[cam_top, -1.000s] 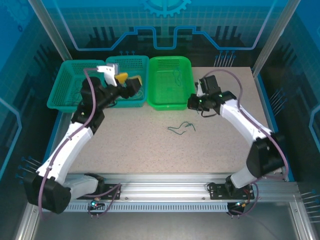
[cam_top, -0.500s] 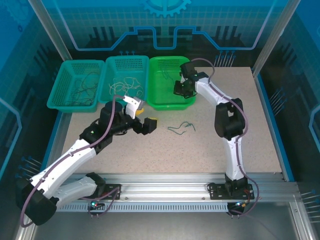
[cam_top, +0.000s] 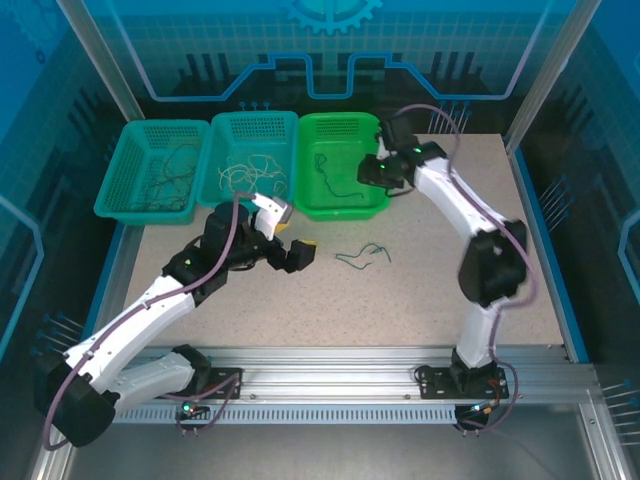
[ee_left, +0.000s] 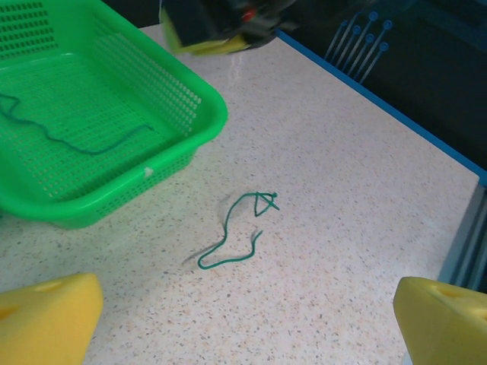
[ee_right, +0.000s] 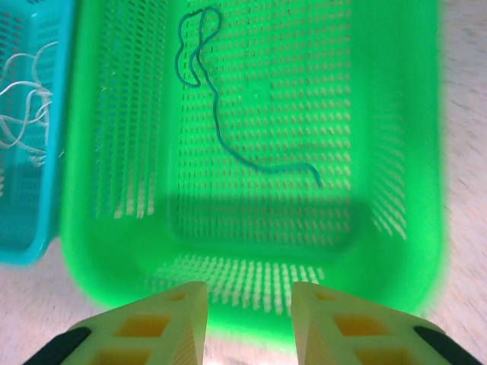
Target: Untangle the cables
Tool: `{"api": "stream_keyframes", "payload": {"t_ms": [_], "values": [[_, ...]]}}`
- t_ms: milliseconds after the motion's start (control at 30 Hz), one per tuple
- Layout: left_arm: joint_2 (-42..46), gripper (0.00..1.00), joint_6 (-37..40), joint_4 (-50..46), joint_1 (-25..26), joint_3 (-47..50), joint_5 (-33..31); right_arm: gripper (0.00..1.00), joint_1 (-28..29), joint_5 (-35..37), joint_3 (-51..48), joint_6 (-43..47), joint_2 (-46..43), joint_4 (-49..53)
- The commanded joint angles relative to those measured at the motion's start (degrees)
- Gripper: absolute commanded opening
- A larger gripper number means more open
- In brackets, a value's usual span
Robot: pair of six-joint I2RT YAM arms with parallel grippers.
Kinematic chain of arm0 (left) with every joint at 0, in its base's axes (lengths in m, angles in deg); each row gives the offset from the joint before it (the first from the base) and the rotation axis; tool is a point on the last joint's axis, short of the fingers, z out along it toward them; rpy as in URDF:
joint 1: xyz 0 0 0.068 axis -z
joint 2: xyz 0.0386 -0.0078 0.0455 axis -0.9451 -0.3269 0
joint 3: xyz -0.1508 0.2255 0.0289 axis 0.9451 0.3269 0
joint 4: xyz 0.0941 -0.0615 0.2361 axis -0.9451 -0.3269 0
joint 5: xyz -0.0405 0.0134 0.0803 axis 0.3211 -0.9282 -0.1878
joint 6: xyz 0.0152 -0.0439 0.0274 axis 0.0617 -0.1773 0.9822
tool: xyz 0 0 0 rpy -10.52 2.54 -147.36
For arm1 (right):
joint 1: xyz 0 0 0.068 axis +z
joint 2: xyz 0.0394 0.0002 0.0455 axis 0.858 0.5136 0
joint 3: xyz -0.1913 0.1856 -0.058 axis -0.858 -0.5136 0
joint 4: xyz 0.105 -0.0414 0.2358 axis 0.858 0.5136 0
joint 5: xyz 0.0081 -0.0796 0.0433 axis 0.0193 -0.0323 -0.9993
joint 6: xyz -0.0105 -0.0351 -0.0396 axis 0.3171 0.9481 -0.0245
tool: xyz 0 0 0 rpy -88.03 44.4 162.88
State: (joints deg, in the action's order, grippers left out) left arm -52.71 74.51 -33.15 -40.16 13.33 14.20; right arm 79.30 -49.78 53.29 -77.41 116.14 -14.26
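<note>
The green basket (cam_top: 340, 212) stood at the far side of the table (cam_top: 430, 300), and everything else is placed from it here. One greenish cable (ee_right: 221, 125) lay on the basket's floor, looped at its far left end and trailing toward the near right, clear of the walls. A second curled cable (cam_top: 362, 255), also green, lay on the bare table just in front of the basket's near right corner. It was apart from the basket and nothing touched it.

The right gripper (ee_right: 249, 304) hung over the basket by its rim. In the top view it sat above the basket's right side (cam_top: 372, 172). Its yellow fingers (ee_right: 144, 323) were only a little apart, with a narrow gap between them and nothing in it. The cable on the basket floor lay below and beyond them.

The left gripper (cam_top: 297, 252) was high over the table in front of the basket's near left corner, facing the curled cable. Its fingers (ee_left: 46, 315) were spread wide and held nothing. In the left wrist view the curled cable (ee_left: 240, 236) lay ahead of the fingertips, not between them.

A teal basket (cam_top: 255, 117) stood right against the green basket's left wall and held pale cream cables (cam_top: 250, 175). A darker teal basket (cam_top: 140, 212) stood one place further left and held thin dark cables (cam_top: 165, 178).
</note>
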Motion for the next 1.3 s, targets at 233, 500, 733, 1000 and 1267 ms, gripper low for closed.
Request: {"api": "stream_keyframes", "payload": {"t_ms": [233,500,733,1000,1267], "values": [[-2.9,0.99,12.7,-3.2,3.1,-1.4,12.7,0.52,0.3,5.1,-37.8,-0.5,-33.4,-8.9],[-5.7,0.99,19.6,-7.7,7.5,-2.7,12.2,0.53,0.2,-2.5,-40.8,2.1,-23.9,-9.0],[-5.9,0.99,22.5,-10.0,10.0,-1.9,9.5,0.5,0.4,-6.2,-34.3,1.6,-9.1,-12.4],[-4.4,0.99,22.5,-9.5,10.7,-0.3,7.0,0.12,0.3,-7.1,-31.6,-0.4,-2.2,-12.6],[-4.1,0.99,22.4,-6.5,10.7,-0.1,4.4,0.0,0.3,-3.6,-34.1,0.2,-11.6,-8.9]]}}
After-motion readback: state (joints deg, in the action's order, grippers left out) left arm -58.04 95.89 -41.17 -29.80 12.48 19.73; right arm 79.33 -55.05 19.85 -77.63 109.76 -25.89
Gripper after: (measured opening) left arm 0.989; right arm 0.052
